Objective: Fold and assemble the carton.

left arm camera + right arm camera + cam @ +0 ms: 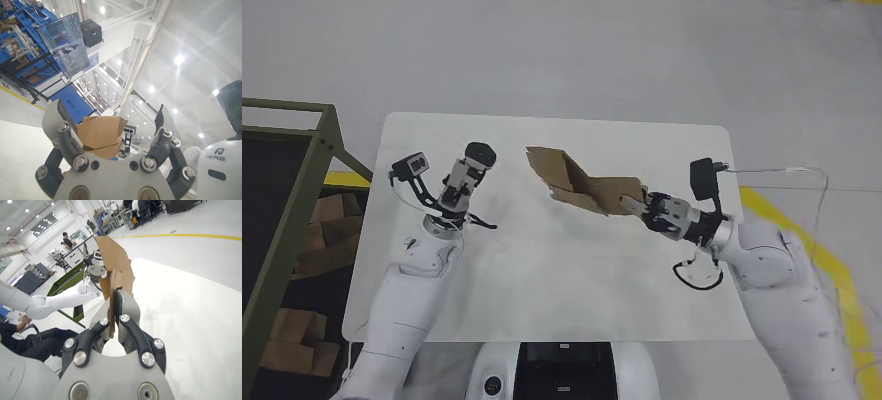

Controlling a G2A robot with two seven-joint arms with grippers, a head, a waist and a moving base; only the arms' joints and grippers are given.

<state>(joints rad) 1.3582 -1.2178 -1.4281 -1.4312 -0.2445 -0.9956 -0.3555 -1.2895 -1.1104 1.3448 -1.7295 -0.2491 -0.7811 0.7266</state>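
Note:
A brown cardboard carton (582, 182), partly folded with flaps sticking out, hangs above the middle of the white table (542, 290). My right gripper (639, 204) is shut on the carton's near right edge; in the right wrist view the carton wall (115, 262) stands clamped between the fingers (118, 303). My left gripper (478, 155) is held up over the table's left part, apart from the carton, and is open with nothing in it. In the left wrist view the carton (100, 134) shows farther off between the spread fingers (62, 111).
A dark green framed bin (282, 200) holding cardboard pieces (322, 225) stands left of the table. A thin white cable (772, 172) runs off the table's right side. A yellow floor line (802, 240) lies to the right.

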